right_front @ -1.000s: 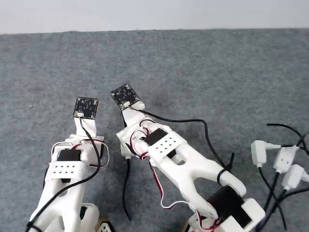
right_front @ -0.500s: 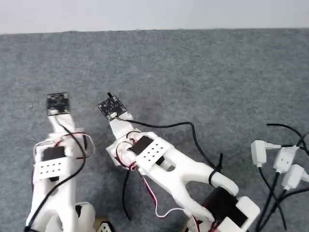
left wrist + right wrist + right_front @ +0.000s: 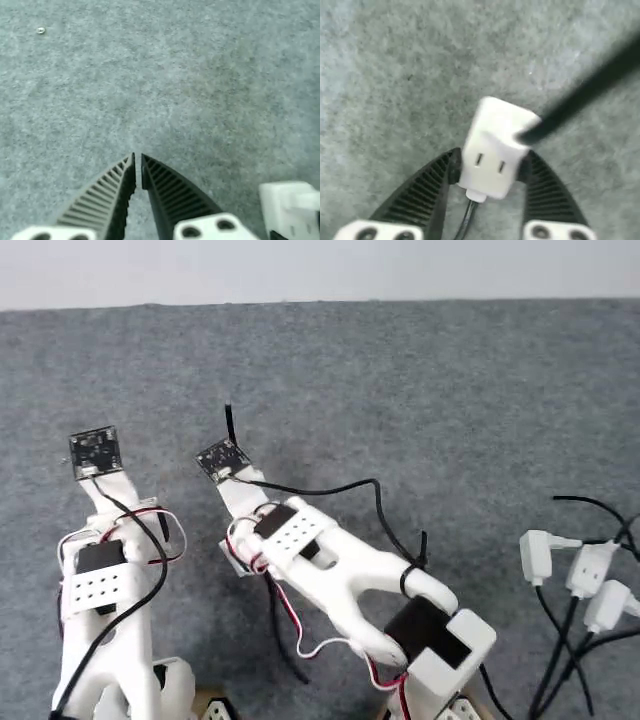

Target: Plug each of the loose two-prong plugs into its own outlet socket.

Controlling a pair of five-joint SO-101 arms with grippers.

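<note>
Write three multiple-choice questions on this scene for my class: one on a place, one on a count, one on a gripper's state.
1. Where on the grey felt table do the white outlet sockets with plugs already in them lie?
A. out to the right of the right arm
B. between the two arms
C. in front of the left arm

2. How many of those sockets lie there?
A. one
B. three
C. five

3. What is the state of the right gripper?
A. open and empty
B. shut on nothing
C. closing on a white two-slot outlet socket

Answers:
1 A: the high view shows them clustered far out on that side.
2 B: three white bodies can be counted there.
3 C: the right wrist view shows the socket between its closing jaws.
</note>
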